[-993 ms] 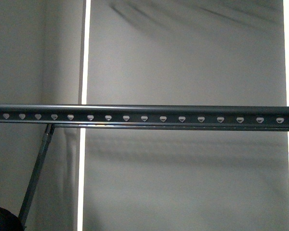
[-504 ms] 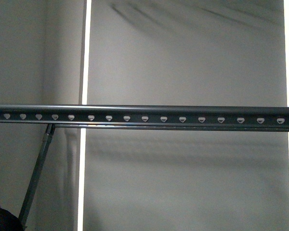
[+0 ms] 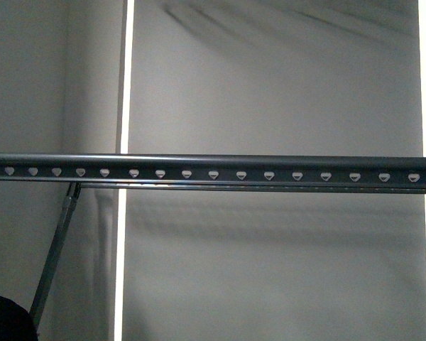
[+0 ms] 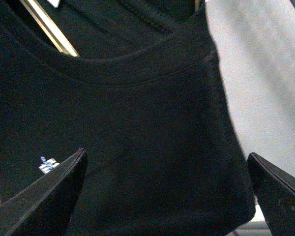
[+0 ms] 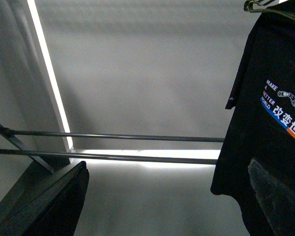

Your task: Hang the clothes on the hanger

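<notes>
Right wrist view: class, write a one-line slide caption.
Black T-shirt with printed logo hangs beside two thin horizontal bars, framed by the open right gripper.

I'm watching the black mass [image 3: 7,321] under the left end of the hanger [image 3: 213,170] creep up a touch. It's fuller now beside the slanted leg [image 3: 53,263], which looks paler. Can't tell what the mass is.

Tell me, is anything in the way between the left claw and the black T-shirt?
Nothing visible. In the left wrist view the black T-shirt lies just ahead of the open left gripper, nothing between them.
</notes>
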{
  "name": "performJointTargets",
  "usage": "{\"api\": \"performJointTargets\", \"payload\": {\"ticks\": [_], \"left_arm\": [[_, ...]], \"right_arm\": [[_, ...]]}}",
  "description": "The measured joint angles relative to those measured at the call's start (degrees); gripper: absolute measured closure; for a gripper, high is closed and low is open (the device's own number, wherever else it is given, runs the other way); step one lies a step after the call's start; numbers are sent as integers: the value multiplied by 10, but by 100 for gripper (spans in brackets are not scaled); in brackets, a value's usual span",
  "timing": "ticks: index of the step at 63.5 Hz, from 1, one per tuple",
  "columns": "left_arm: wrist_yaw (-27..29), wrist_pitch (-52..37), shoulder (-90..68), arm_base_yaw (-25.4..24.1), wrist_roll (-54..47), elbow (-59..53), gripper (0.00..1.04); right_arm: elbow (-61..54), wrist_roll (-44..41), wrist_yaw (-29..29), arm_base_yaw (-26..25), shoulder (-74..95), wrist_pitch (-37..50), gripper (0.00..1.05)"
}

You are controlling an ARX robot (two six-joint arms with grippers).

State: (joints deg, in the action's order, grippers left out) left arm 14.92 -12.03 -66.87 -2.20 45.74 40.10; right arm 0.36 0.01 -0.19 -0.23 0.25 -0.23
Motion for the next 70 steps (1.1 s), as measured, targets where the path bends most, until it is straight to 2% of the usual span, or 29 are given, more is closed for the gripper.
{"api": "performJointTargets", "payload": {"ticks": [11, 21, 42, 47, 51, 55, 60, 70], "left_arm": [[17, -8, -57, 30, 33, 88, 7], [37, 14, -121, 22, 46, 135, 7], [72, -6, -225, 32, 35, 205, 7], [84, -5, -256, 37, 27, 239, 20], [93, 9, -282, 37, 23, 272, 36], [94, 20, -289, 36, 23, 284, 45], [93, 33, -290, 33, 24, 287, 63], [73, 37, -285, 29, 24, 280, 89]], "right_arm": [[0, 0, 0, 0, 0, 0, 7], [0, 0, 0, 0, 0, 0, 7], [0, 0, 0, 0, 0, 0, 7], [0, 0, 0, 0, 0, 0, 7], [0, 0, 0, 0, 0, 0, 7], [0, 0, 0, 0, 0, 0, 7], [0, 0, 0, 0, 0, 0, 7], [0, 0, 0, 0, 0, 0, 7]]}}
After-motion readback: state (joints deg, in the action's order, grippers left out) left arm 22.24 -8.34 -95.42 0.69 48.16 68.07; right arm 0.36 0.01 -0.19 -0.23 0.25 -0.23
